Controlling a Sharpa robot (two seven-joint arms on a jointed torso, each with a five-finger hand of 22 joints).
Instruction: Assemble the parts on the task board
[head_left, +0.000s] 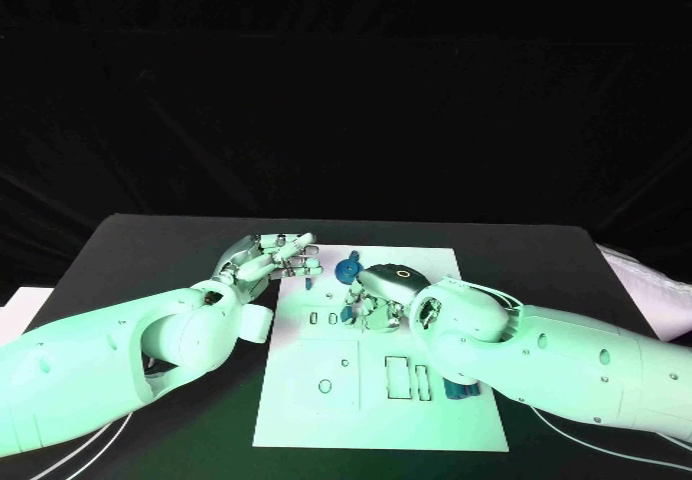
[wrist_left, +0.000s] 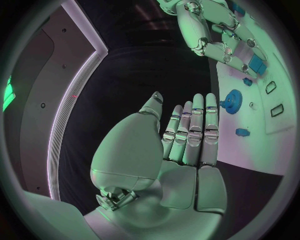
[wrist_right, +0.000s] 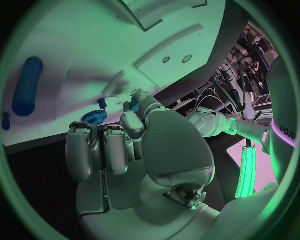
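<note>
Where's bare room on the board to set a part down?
Free: the near end of the task board, below its slots, and the strip beside the left arm. Crowded: the far end, where the left hand, right hand and blue gear cluster.

White task board (head_left: 378, 400); blue parts (head_left: 348, 270); black table (head_left: 159, 250); silver hands.

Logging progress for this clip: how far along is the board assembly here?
Early, by the look of it. Done: a blue gear appears to sit at the far end of the task board. In hand: the right hand is above the board near the gear, though whether it holds a part is unclear. The left hand is open beside the board. Left: blue parts lie at the board's right edge and several slots stand empty.
</note>
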